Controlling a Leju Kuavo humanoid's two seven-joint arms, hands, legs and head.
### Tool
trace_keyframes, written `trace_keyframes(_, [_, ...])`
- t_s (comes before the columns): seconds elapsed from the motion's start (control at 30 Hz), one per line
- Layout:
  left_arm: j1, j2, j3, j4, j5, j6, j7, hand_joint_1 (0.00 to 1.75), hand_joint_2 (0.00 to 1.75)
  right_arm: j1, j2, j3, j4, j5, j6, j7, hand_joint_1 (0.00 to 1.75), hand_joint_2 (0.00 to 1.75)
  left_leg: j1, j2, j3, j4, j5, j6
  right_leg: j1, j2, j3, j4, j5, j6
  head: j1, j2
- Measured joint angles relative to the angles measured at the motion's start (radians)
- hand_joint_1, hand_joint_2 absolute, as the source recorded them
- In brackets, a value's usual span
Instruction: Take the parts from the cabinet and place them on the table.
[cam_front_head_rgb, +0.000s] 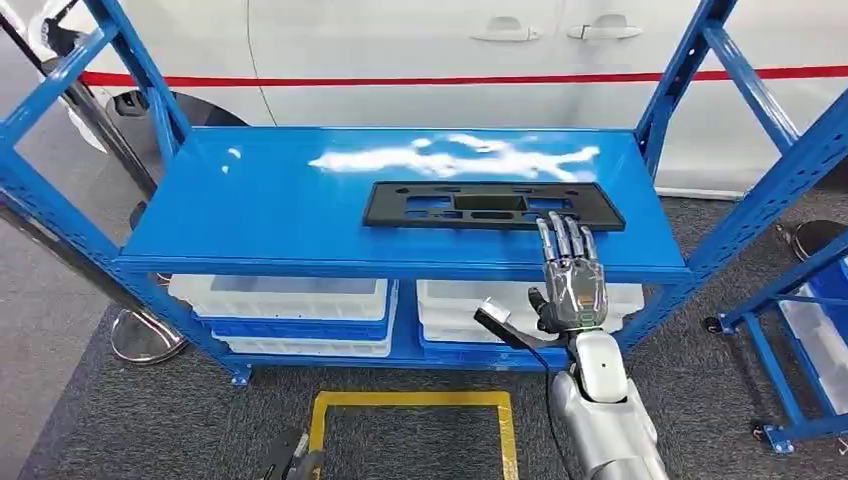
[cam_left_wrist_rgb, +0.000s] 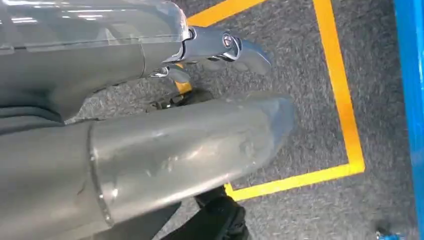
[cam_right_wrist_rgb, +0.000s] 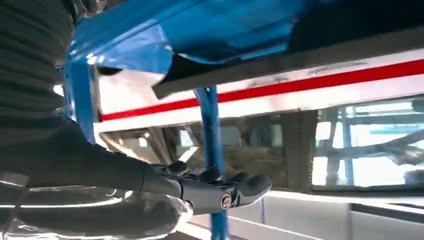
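From my seat I read the head view left to right. At the far left the blue steel cabinet (cam_front_head_rgb: 400, 200) shows its upright posts, then its glossy top shelf; below it white plastic bins (cam_front_head_rgb: 285, 300) sit on the lower shelf, and a yellow taped square (cam_front_head_rgb: 410, 400) marks the grey carpet in front.

My left hand (cam_left_wrist_rgb: 220, 50) hangs low over that carpet in the left wrist view, its fingers loosely extended with nothing in them.

Further right, the task's thing: a flat black plastic panel with rectangular cut-outs (cam_front_head_rgb: 490, 205) lies lengthwise on the top shelf, right of centre, its long side running parallel to the front edge and its right end near the shelf's right edge.

My right hand (cam_front_head_rgb: 572, 275) reaches up from below with its fingers straight and spread, holding nothing. The fingertips (cam_front_head_rgb: 562, 228) lie over the panel's near edge toward its right end, and I cannot tell whether they touch it.

I judge the step in hand to be the pick-up. To do it well, I would slide the fingers over the near edge and bring the thumb beneath, which needs the panel drawn slightly past the shelf's front edge first. Gripping so far right of centre risks the long panel tipping, so I would lift slowly and keep it level.
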Motion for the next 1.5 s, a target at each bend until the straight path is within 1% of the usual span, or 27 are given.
trace_keyframes(0.03, [0.0, -0.001, -0.001, 0.0, -0.002, 0.0, -0.002, 0.0, 0.0, -0.001, 0.0, -0.002, -0.002, 0.0, 0.0, 0.0, 0.0, 1.75, 0.002, 0.002, 0.006, -0.01, 0.008, 0.0, -0.004, 0.001, -0.004, 0.016, -0.009, 0.003, 0.0, 0.0])
trace_keyframes(0.07, [-0.001, -0.001, -0.002, 0.0, -0.002, -0.001, -0.003, 0.0, 0.0, -0.003, 0.0, -0.005, -0.003, 0.0, 0.0, 0.0, 0.0, 1.75, 0.002, 0.003, 0.005, -0.012, 0.009, 0.004, -0.003, 0.001, -0.026, 0.06, -0.043, 0.004, 0.001, 0.0])
trace_keyframes(0.13, [-0.001, -0.001, -0.006, 0.0, -0.003, -0.001, -0.003, 0.0, 0.0, 0.003, 0.0, -0.01, -0.003, -0.001, 0.0, 0.0, 0.0, 1.75, 0.001, 0.003, 0.004, -0.011, 0.008, 0.008, -0.005, 0.001, -0.106, 0.222, -0.122, 0.01, 0.0, 0.0])
trace_keyframes(0.17, [0.0, -0.001, -0.006, 0.0, -0.003, -0.001, -0.003, 0.0, 0.0, 0.008, 0.0, -0.011, -0.003, -0.001, 0.0, 0.0, 0.0, 1.75, 0.0, 0.003, 0.004, -0.01, 0.007, 0.009, -0.006, 0.001, -0.139, 0.285, -0.139, 0.012, 0.0, 0.0])
trace_keyframes(0.2, [0.001, -0.001, -0.006, 0.0, -0.003, -0.001, -0.003, 0.0, 0.0, 0.011, 0.0, -0.012, -0.003, -0.001, 0.0, 0.0, 0.0, 1.75, 0.001, 0.003, 0.004, -0.008, 0.006, 0.008, -0.006, 0.001, -0.15, 0.301, -0.13, 0.014, 0.0, 0.0])
trace_keyframes(0.27, [0.003, -0.001, -0.007, 0.0, -0.005, -0.001, -0.003, 0.0, 0.0, 0.011, 0.0, -0.016, -0.003, -0.003, 0.0, -0.001, 0.0, 1.75, 0.002, 0.001, 0.009, -0.003, -0.001, 0.004, -0.009, 0.0, -0.105, 0.198, -0.053, 0.014, 0.0, 0.0])
trace_keyframes(0.3, [0.003, -0.001, -0.008, 0.0, -0.005, 0.0, -0.003, 0.0, 0.0, 0.01, 0.0, -0.017, -0.004, -0.005, 0.0, -0.001, 0.0, 1.75, 0.003, 0.0, 0.012, 0.002, -0.007, -0.001, -0.01, 0.0, -0.058, 0.101, -0.002, 0.013, 0.0, 0.0])
trace_keyframes(0.33, [0.003, -0.001, -0.008, 0.0, -0.005, 0.0, -0.003, 0.0, 0.0, 0.01, 0.0, -0.018, -0.005, -0.006, 0.0, -0.001, 0.0, 1.75, 0.002, 0.0, 0.011, 0.01, -0.014, -0.005, -0.012, -0.001, -0.024, 0.021, 0.021, 0.011, 0.0, 0.0])
trace_keyframes(0.37, [0.001, -0.001, -0.008, 0.0, -0.005, 0.0, -0.003, 0.0, 0.0, 0.009, 0.0, -0.018, -0.007, -0.007, 0.0, -0.002, 0.0, 1.75, -0.006, 0.0, 0.005, 0.02, -0.021, -0.013, -0.003, 0.0, -0.016, 0.012, 0.003, 0.005, 0.001, 0.0])
trace_keyframes(0.47, [0.0, -0.001, -0.009, 0.0, -0.005, 0.001, -0.004, 0.0, 0.0, 0.012, 0.001, -0.019, -0.009, -0.007, 0.0, -0.002, 0.0, 1.75, -0.002, 0.001, 0.009, 0.014, -0.024, -0.024, 0.0, 0.004, -0.021, 0.014, 0.001, -0.016, 0.0, 0.0])
trace_keyframes(0.53, [0.0, 0.0, -0.01, 0.0, -0.005, 0.002, -0.005, 0.0, 0.0, 0.011, 0.002, -0.02, -0.013, -0.007, 0.0, -0.002, 0.0, 1.75, 0.0, 0.001, 0.013, 0.028, -0.04, -0.036, -0.009, 0.004, -0.007, 0.004, 0.0, -0.03, 0.0, 0.0])
trace_keyframes(0.57, [-0.002, 0.0, -0.01, 0.0, -0.005, 0.002, -0.005, 0.0, 0.0, 0.009, 0.003, -0.02, -0.013, -0.007, 0.0, -0.003, 0.0, 1.75, 0.0, 0.0, -0.008, 0.074, -0.064, -0.042, -0.01, 0.003, -0.002, 0.003, -0.002, -0.034, -0.002, 0.0])
trace_keyframes(0.63, [-0.001, 0.0, -0.011, 0.0, -0.004, 0.003, -0.005, 0.0, 0.0, 0.01, 0.005, -0.02, -0.013, -0.007, 0.0, -0.003, 0.0, 1.75, 0.004, 0.001, -0.092, 0.23, -0.132, -0.052, -0.008, 0.002, 0.0, 0.003, -0.005, -0.039, -0.002, 0.0])
trace_keyframes(0.67, [0.001, 0.0, -0.01, 0.0, -0.001, 0.007, -0.003, 0.0, 0.0, 0.011, 0.005, -0.02, -0.013, -0.007, 0.0, -0.004, 0.0, 1.75, 0.005, 0.001, -0.135, 0.301, -0.152, -0.054, -0.007, 0.002, 0.0, 0.004, -0.007, -0.041, -0.002, 0.0])
trace_keyframes(0.7, [0.003, 0.0, -0.01, 0.0, 0.002, 0.009, -0.002, 0.0, 0.0, 0.012, 0.005, -0.02, -0.013, -0.007, 0.0, -0.005, 0.0, 1.75, 0.006, 0.001, -0.159, 0.332, -0.149, -0.053, -0.006, 0.003, 0.001, 0.005, -0.008, -0.041, -0.002, 0.0])
trace_keyframes(0.77, [0.004, 0.0, -0.01, 0.0, 0.006, 0.011, -0.002, 0.0, 0.0, 0.012, 0.005, -0.02, -0.013, -0.007, 0.0, -0.008, 0.0, 1.75, 0.005, 0.0, -0.135, 0.248, -0.071, -0.045, -0.003, 0.007, 0.007, 0.005, -0.012, -0.041, -0.002, 0.0])
trace_keyframes(0.83, [0.001, 0.0, -0.01, 0.0, 0.006, 0.011, -0.002, 0.0, 0.0, 0.012, 0.006, -0.02, -0.013, -0.007, 0.0, -0.01, 0.0, 1.75, -0.002, -0.001, -0.056, 0.065, 0.03, -0.025, 0.0, 0.008, 0.017, 0.004, -0.018, -0.038, -0.002, 0.0])
trace_keyframes(0.87, [-0.001, 0.002, -0.01, 0.0, 0.006, 0.012, -0.002, 0.0, 0.0, 0.011, 0.006, -0.02, -0.013, -0.007, 0.0, -0.01, 0.0, 1.75, -0.005, -0.001, -0.038, 0.03, 0.018, -0.016, 0.002, 0.008, 0.018, 0.003, -0.02, -0.034, -0.001, 0.0])
trace_keyframes(0.97, [-0.001, 0.003, -0.011, 0.0, 0.003, 0.006, -0.007, 0.0, 0.0, 0.011, 0.007, -0.02, -0.013, -0.007, 0.0, -0.014, 0.0, 1.75, -0.012, -0.002, -0.037, 0.019, 0.017, -0.01, -0.003, 0.006, 0.015, 0.0, -0.019, -0.018, -0.002, 0.0])
trace_keyframes(1.07, [-0.002, 0.002, -0.016, 0.0, -0.005, 0.002, -0.018, 0.0, 0.0, 0.007, 0.007, -0.022, -0.018, -0.008, 0.0, -0.016, 0.0, 1.75, 0.0, 0.0, -0.011, -0.019, 0.033, 0.006, -0.002, 0.003, 0.013, 0.024, -0.041, -0.002, -0.001, 0.0])
trace_keyframes(1.13, [-0.004, 0.002, -0.017, 0.0, -0.002, 0.005, -0.019, 0.0, 0.0, 0.007, 0.007, -0.026, -0.018, -0.008, 0.0, -0.016, 0.0, 1.75, 0.0, 0.001, -0.012, -0.017, 0.031, 0.01, -0.004, 0.004, -0.059, 0.165, -0.119, 0.005, 0.0, 0.0])
trace_keyframes(1.2, [-0.002, 0.002, -0.017, 0.0, 0.005, 0.011, -0.014, 0.0, 0.0, 0.017, 0.007, -0.026, -0.018, -0.008, 0.0, -0.016, 0.0, 1.75, -0.001, 0.001, -0.013, -0.015, 0.028, 0.011, -0.007, 0.003, -0.131, 0.294, -0.159, 0.013, 0.0, 0.0])
trace_keyframes(1.23, [0.0, 0.002, -0.017, 0.0, 0.006, 0.013, -0.012, 0.0, 0.0, 0.021, 0.007, -0.027, -0.018, -0.008, 0.0, -0.016, 0.0, 1.75, 0.0, 0.0, -0.013, -0.013, 0.026, 0.009, -0.009, 0.003, -0.137, 0.296, -0.142, 0.015, -0.001, 0.0])
trace_keyframes(1.27, [0.002, 0.002, -0.017, 0.0, 0.006, 0.018, -0.01, 0.0, 0.0, 0.022, 0.007, -0.027, -0.018, -0.008, 0.0, -0.016, 0.0, 1.75, 0.001, -0.001, -0.011, -0.009, 0.023, 0.006, -0.013, 0.003, -0.116, 0.245, -0.098, 0.018, -0.001, 0.0])
trace_keyframes(1.33, [0.002, 0.002, -0.017, 0.0, 0.008, 0.021, -0.009, 0.0, 0.0, 0.021, 0.007, -0.028, -0.023, -0.008, 0.0, -0.017, 0.0, 1.75, 0.005, -0.003, -0.01, 0.006, 0.011, -0.005, -0.017, 0.0, -0.029, 0.064, -0.002, 0.02, 0.0, 0.0])
trace_keyframes(1.37, [0.002, 0.002, -0.017, 0.0, 0.009, 0.021, -0.009, 0.0, 0.0, 0.02, 0.007, -0.029, -0.025, -0.008, 0.0, -0.018, 0.0, 1.75, 0.003, -0.003, -0.015, 0.016, 0.003, -0.012, -0.016, -0.001, -0.007, 0.019, -0.013, 0.017, 0.0, 0.0])
trace_keyframes(1.5, [0.005, 0.002, -0.017, 0.0, 0.01, 0.003, -0.02, 0.0, 0.0, 0.035, 0.011, -0.029, -0.037, -0.008, 0.0, -0.02, 0.0, 1.75, 0.001, -0.004, -0.016, 0.02, -0.001, -0.029, -0.007, 0.006, -0.012, 0.018, -0.01, -0.013, -0.001, 0.0])
